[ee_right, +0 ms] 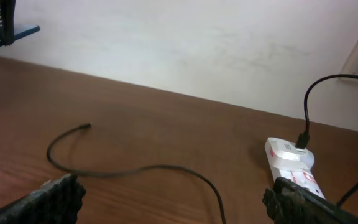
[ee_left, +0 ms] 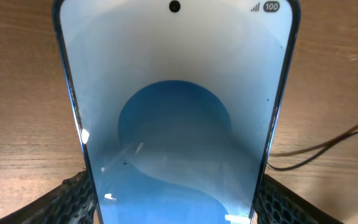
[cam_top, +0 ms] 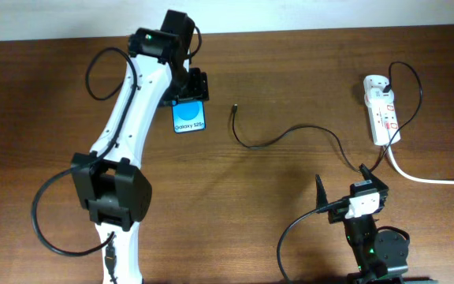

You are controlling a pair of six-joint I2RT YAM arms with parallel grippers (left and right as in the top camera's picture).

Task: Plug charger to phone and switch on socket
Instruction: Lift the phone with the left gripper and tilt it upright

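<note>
The phone (cam_top: 189, 118), with its light-blue screen, is held by its sides in my left gripper (cam_top: 190, 96). It fills the left wrist view (ee_left: 176, 93), with the gripper (ee_left: 176, 208) shut on its sides. In the right wrist view its blue edge (ee_right: 14, 31) shows raised above the table. The charger, a thin black cable (cam_top: 290, 132), lies on the table with its plug tip (cam_top: 234, 109) right of the phone and apart from it. Its other end is plugged into the white socket (cam_top: 382, 110) at the far right. My right gripper (cam_top: 342, 175) is open and empty, well above the table.
The socket's thick white cord (cam_top: 432, 180) runs off the right edge. The socket also shows in the right wrist view (ee_right: 291, 158) beside the right finger. A white wall (ee_right: 197, 43) stands behind the table's far edge.
</note>
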